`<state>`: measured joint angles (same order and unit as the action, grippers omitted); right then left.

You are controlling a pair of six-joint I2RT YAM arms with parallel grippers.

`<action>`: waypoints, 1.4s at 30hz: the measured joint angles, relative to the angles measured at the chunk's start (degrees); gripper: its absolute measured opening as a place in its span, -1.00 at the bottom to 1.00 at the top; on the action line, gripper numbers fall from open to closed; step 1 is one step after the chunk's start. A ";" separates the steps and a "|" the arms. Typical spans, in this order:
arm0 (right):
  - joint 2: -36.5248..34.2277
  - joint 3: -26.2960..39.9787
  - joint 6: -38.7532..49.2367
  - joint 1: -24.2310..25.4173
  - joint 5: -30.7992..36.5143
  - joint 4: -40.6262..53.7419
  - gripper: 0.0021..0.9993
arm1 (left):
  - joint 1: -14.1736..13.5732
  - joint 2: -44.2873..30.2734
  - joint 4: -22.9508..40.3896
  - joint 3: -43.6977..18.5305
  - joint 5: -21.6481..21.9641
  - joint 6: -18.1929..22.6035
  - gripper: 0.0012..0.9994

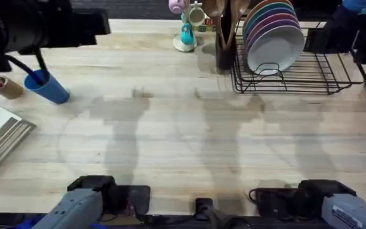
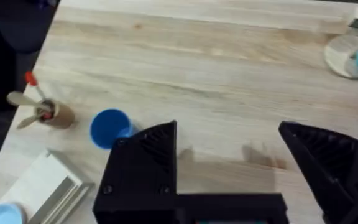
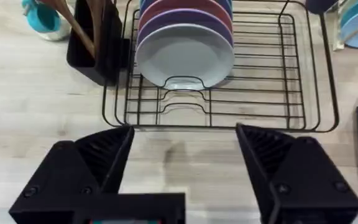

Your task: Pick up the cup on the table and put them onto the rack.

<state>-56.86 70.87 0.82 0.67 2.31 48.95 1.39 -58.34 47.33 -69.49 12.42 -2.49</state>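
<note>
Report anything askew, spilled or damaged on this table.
Nothing stands out. The cup stands upright on the table, the plates sit in a row in the rack, and no spill or damage shows.

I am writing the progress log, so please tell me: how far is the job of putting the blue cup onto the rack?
Done: nothing yet. The cup stands on the table at its far left; the rack holds plates but no blue cup. In hand: the left gripper is open above the table with the cup beside one finger, not between them. The right gripper is open before the rack. Left: grasp, carry, place.
</note>
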 joint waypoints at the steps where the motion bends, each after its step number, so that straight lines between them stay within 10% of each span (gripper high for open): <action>1: 0.00 0.00 -0.64 0.00 0.00 0.00 0.99 | 0.96 0.00 0.19 0.00 0.36 -0.28 0.99; 15: 0.00 0.00 -4.28 0.00 0.00 0.00 0.99 | 16.67 -7.83 2.65 0.00 1.96 -6.23 0.99; 42: 0.00 0.00 -4.30 0.00 0.00 0.00 0.99 | 21.05 -28.21 -3.38 0.00 2.04 -6.30 0.99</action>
<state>-56.86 70.87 -3.49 0.67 2.31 48.95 22.44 -86.55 43.94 -69.49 14.46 -8.80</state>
